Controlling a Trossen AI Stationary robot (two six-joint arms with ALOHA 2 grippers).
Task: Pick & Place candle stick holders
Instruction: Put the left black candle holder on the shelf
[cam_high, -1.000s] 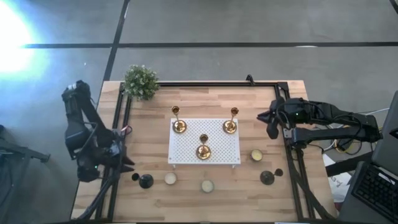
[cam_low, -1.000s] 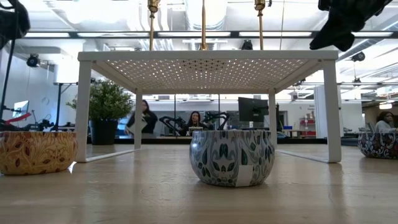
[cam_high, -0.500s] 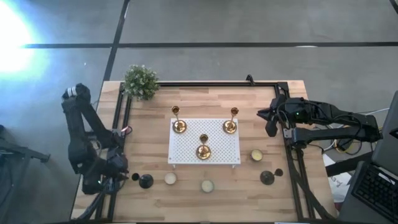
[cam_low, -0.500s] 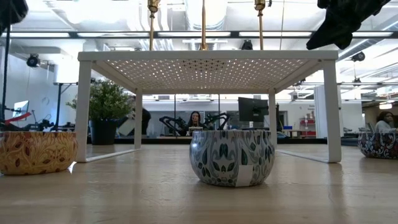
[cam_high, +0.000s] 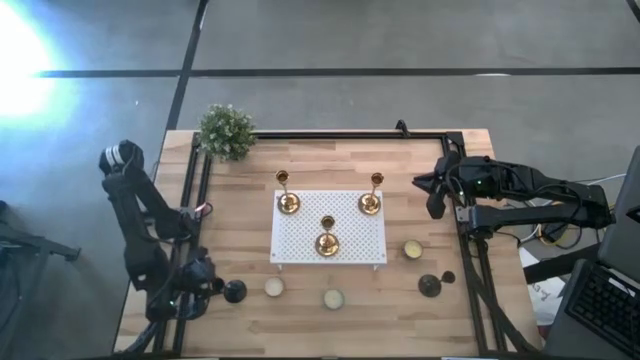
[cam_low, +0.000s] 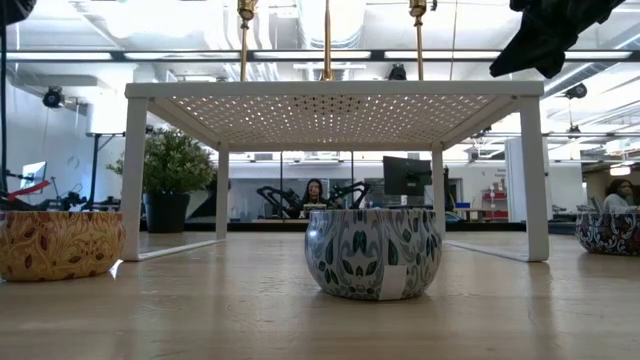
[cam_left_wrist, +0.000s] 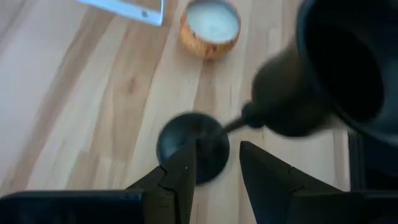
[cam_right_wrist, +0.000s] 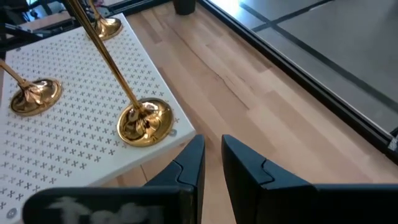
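Three brass-gold candle stick holders (cam_high: 288, 203) (cam_high: 370, 203) (cam_high: 327, 242) stand by their round bases on a white perforated stand (cam_high: 350, 226). A tall black holder (cam_high: 234, 291) stands on the table near its front left. My left gripper (cam_high: 207, 285) is low beside it, open by a small gap. In the left wrist view its fingertips (cam_left_wrist: 217, 163) show in front of the near edge of the holder's round base (cam_left_wrist: 189, 142). Another black holder (cam_high: 430, 286) stands front right. My right gripper (cam_high: 437, 197) hangs above the table, right of the stand, open by a narrow gap and empty. My left gripper's fingers (cam_left_wrist: 184, 174) come slanting down at the black holder's stem, well above its base (cam_left_wrist: 198, 152). Whether they touch it, I cannot tell. The holder stands upright on the table.
Candle tins stand at the front: an orange one (cam_high: 273, 287), a floral one (cam_high: 333, 298) and one at the right (cam_high: 412, 249). A potted plant (cam_high: 226, 130) stands at the far left corner. Black frame rails run along the table's left, far and right sides.
My left gripper has gone toward the table's near edge and down, close to the front-left black holder.
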